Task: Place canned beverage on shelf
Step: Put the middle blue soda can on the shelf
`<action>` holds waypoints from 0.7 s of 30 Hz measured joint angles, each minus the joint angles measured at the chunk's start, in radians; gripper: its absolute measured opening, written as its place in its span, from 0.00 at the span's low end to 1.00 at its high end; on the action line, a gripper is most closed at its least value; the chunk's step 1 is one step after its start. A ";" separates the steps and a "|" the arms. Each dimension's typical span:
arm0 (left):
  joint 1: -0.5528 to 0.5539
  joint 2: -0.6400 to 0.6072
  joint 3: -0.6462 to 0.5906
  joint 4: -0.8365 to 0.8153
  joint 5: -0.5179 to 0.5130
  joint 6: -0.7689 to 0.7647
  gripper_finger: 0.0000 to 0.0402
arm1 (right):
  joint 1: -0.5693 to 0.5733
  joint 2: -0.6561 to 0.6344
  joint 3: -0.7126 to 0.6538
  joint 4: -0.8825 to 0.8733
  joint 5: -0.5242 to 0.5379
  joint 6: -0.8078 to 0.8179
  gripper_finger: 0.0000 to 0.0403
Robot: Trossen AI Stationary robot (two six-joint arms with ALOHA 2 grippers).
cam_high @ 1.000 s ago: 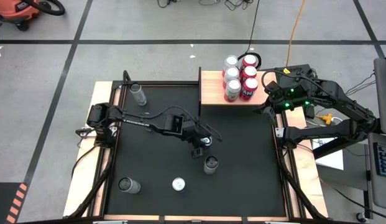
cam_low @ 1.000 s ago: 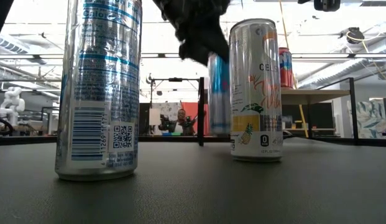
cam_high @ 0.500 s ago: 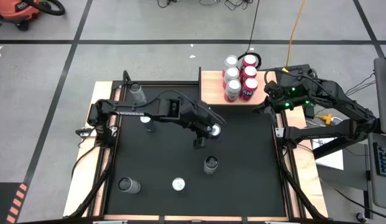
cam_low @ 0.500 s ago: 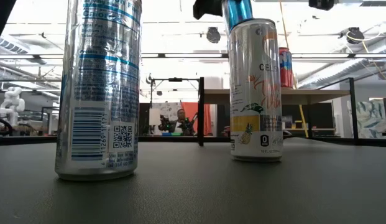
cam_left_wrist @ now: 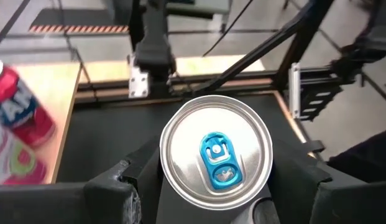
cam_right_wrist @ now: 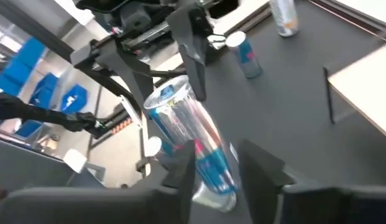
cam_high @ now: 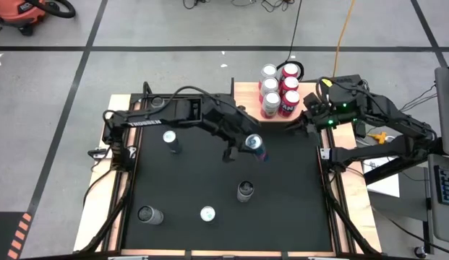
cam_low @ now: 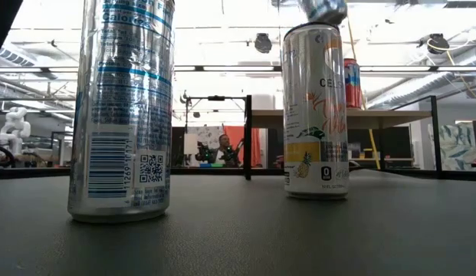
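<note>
The left arm reaches across the black counter [cam_high: 282, 202] toward its middle. The left gripper [cam_high: 244, 146] carries a blue-and-silver can [cam_high: 255, 146] above the counter, tilted, its fingers [cam_left_wrist: 112, 186] closed on the can's sides below the rim. The can's blue pull tab [cam_left_wrist: 217, 159] faces the left wrist camera.

The right arm extends from the counter's right side to the shelf's right edge. The right gripper [cam_high: 305, 119] is next to the red cans [cam_high: 289, 90]; its fingers are slightly apart.

The shelf [cam_high: 246, 105], at the counter's far edge, holds six upright cans in two rows: silver cans [cam_high: 268, 88] left, red right.
</note>
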 joint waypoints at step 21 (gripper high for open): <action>0.026 0.000 0.085 -0.001 0.153 0.023 0.55 | 0.136 0.175 0.000 0.205 -0.054 -0.004 0.80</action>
